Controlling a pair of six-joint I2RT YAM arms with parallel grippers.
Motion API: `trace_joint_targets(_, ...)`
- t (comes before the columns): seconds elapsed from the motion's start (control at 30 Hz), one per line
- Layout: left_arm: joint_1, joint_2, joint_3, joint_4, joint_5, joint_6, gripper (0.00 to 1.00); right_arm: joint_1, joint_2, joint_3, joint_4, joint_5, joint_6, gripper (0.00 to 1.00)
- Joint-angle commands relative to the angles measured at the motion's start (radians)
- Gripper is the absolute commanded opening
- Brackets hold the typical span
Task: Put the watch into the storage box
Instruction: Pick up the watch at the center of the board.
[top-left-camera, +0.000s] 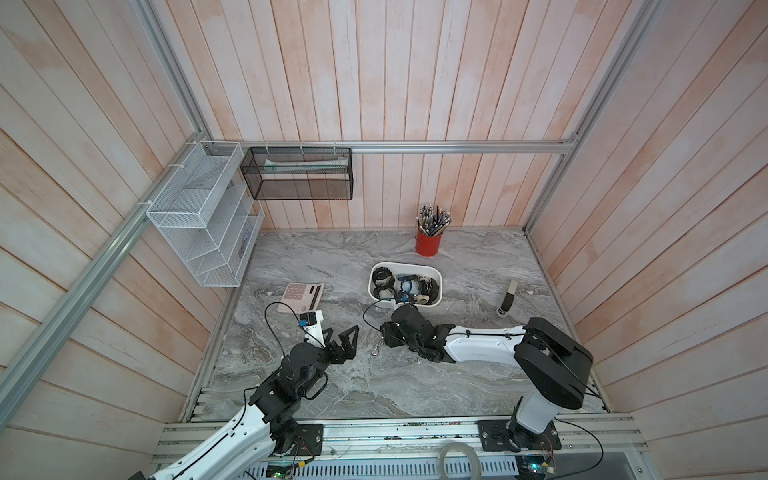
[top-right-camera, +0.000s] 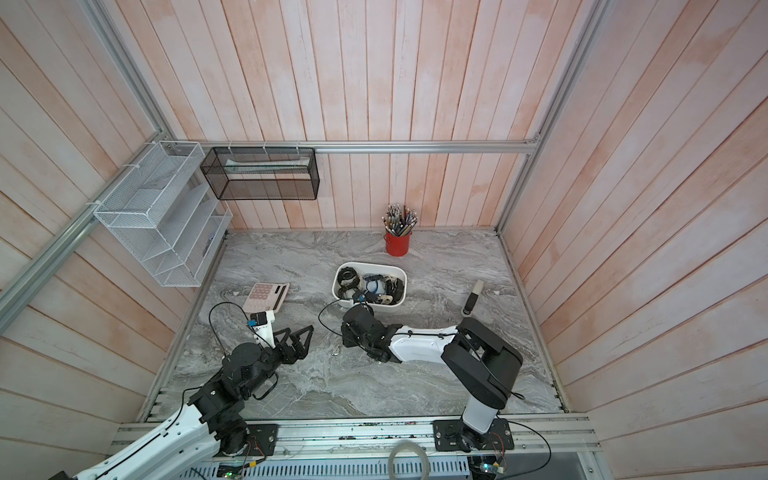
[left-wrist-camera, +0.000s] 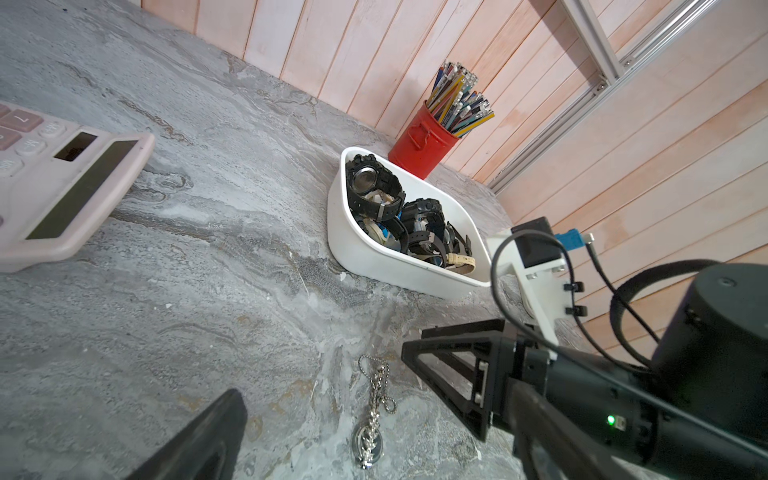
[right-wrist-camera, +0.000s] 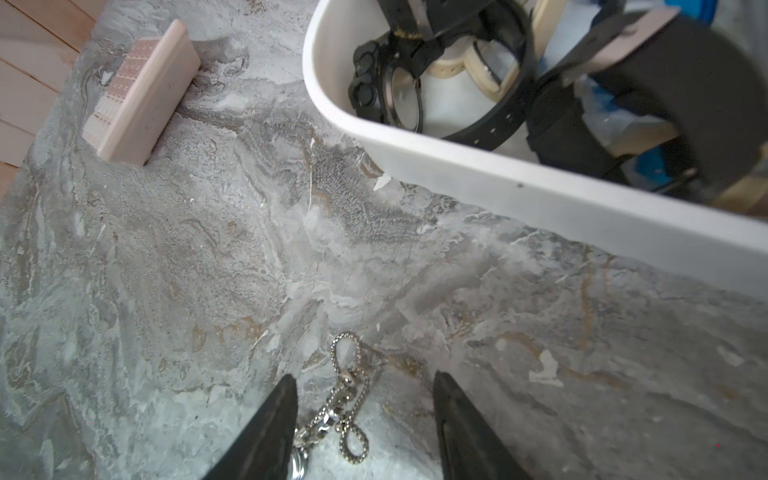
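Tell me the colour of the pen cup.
Red pen cup, clearest in the left wrist view.

You are getting bright, even light, with only soft, faint shadows falling on the worktop (top-left-camera: 415, 382). Both top views are bowing the wall planks (top-left-camera: 374, 62) toward their edges. The right wrist view is blurring the storage box (right-wrist-camera: 540, 197) and its nearest contents.

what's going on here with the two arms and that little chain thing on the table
The right gripper is low over a silver pocket watch lying on the marble table, its jaws apart on either side of the chain, nothing gripped yet. The left gripper hangs open beside it, holding nothing. The white storage box just beyond already holds several wristwatches.
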Motion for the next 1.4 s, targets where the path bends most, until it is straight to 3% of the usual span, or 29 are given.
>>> trace_joint_targets(0.0, 0.005, -0.019, 0.009, -0.026, -0.021, -0.004, 1.0, 0.02, 0.048, 0.037, -0.017, -0.006, 0.014, 0.52)
trace_joint_targets(0.5, 0.005, -0.092, 0.003, -0.088, -0.038, -0.009, 1.0, 0.036, 0.156, 0.068, -0.021, -0.039, 0.052, 0.33)
trace_joint_targets(0.73, 0.004, -0.098, 0.007, -0.103, -0.036, -0.006, 1.0, 0.041, 0.171, 0.071, -0.004, -0.062, 0.053, 0.09)
trace_joint_targets(0.87, 0.004, -0.089, 0.007, -0.093, -0.03, -0.004, 1.0, 0.041, 0.133, 0.069, -0.011, -0.032, 0.036, 0.01)
trace_joint_targets(1.37, 0.006, -0.053, 0.011, -0.07, -0.004, 0.001, 1.0, -0.012, -0.167, 0.054, -0.094, 0.157, -0.109, 0.0)
